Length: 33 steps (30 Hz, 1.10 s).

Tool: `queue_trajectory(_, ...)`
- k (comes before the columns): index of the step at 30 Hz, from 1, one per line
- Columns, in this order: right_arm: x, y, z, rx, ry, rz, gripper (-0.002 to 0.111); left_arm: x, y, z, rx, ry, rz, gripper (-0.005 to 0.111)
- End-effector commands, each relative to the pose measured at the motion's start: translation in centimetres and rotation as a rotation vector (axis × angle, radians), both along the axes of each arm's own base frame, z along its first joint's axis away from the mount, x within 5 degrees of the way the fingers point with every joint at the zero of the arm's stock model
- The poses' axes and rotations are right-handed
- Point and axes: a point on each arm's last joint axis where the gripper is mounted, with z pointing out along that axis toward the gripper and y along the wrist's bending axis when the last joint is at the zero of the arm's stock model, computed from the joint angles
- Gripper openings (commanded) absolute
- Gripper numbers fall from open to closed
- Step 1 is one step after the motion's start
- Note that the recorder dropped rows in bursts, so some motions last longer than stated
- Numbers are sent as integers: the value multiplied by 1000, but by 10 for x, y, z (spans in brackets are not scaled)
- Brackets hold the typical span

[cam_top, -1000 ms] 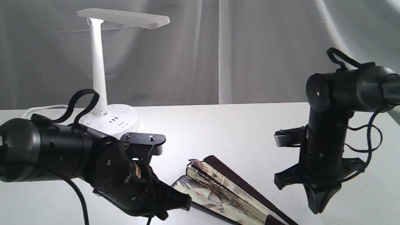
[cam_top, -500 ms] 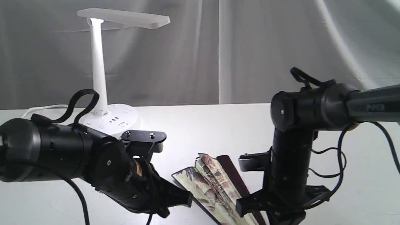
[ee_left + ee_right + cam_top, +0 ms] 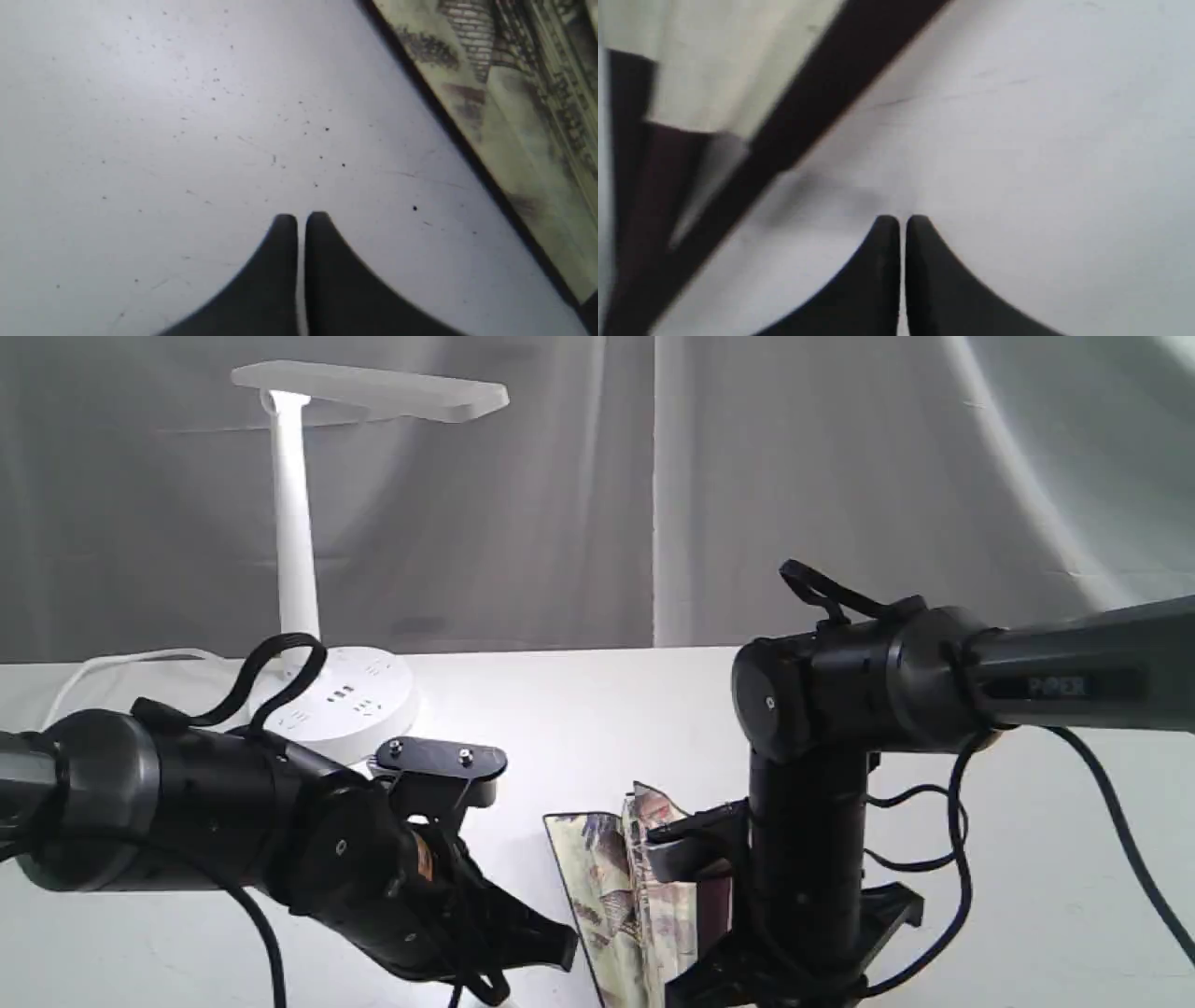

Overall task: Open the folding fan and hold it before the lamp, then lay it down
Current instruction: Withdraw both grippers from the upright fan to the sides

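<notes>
Although the broad white tabletop fills the lower half of the exterior view, little lies on it. The tall white plastic desk lamp, with its slim stem, flat head and round socketed base, stands in the upper left of the frame, well apart from the work.

The cream pleated paper fan painted with a village scene, with dark maroon wooden guards, lies flat at the lower centre between the two black arms. It is only partly spread, and the right arm hides its right side. Its pivot end is out of frame.

The left pincer is closed on nothing. Its tips hang over bare tabletop, and the fan's black edge crosses the upper right of its wrist view, apart from them. The right pincer is likewise closed and empty. It sits near the maroon guard that runs across the left of its wrist view, not touching it.

The fan is probably light. Its paper would crease or tear under a pinch, while the wooden guards look stiff and rather smooth. I would grip one outer guard with each pincer, on the wood clear of the paper, and swing them apart gently.
</notes>
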Motion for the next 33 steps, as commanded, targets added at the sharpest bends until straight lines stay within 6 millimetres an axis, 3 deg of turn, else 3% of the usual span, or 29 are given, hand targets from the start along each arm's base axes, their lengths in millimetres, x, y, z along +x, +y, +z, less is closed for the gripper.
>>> queue_trajectory(1, 13, -16, 9, -113, -70, 89, 3, 1, -2, 15, -18, -52, -20, 0)
queue_trajectory(7, 29, -20, 27, -133, -223, 123, 3, 0, 1, 44, -25, -142, -59, 0)
queue_trajectory(11, 38, -15, 56, -45, -419, 89, 3, -2, 3, 62, -30, -194, -78, 0)
queue_trajectory(15, 43, -11, 90, 69, -627, -19, 3, -3, 4, 66, -34, -201, -77, 0)
queue_trajectory(18, 39, -10, 103, 178, -785, -59, 3, -2, 3, 66, -34, -205, -79, 0)
queue_trajectory(26, 17, -15, 109, 464, -1097, -151, 3, -1, 4, 66, -5, -233, -112, 0)
queue_trajectory(33, -8, -26, 85, 642, -1263, -203, 3, 2, 2, 69, -27, -291, -131, 0)
